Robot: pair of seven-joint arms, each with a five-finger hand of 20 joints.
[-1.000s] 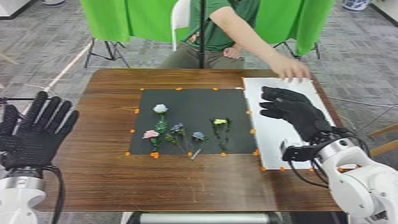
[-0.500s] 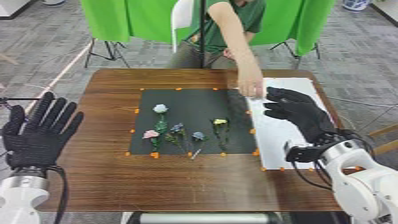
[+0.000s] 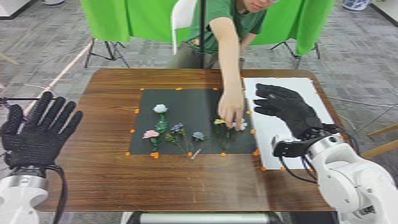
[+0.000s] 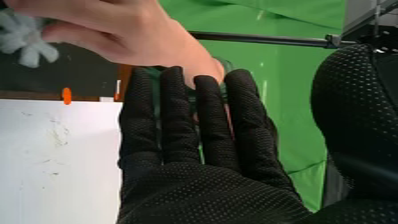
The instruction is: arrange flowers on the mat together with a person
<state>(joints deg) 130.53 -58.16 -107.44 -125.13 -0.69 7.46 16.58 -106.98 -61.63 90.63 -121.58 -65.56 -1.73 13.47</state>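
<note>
So the room's got this gray patterned floor [image 3: 53, 55] running all the way back, with a pale line [image 3: 75, 65] slanting across it on the left. Bright green cloth [image 3: 124, 20] is hanging behind the brown wooden table [image 3: 98, 185], and thin dark stand legs [image 3: 109, 52] are poking out below it. A white chair [image 3: 180, 20] is sitting in front of the cloth, near a black upright pole [image 3: 202, 30]. Some blue-and-white pot [image 3: 355, 4] is peeking in at the far right corner, and light wooden furniture [image 3: 384, 148] is jutting in along the right edge.
</note>
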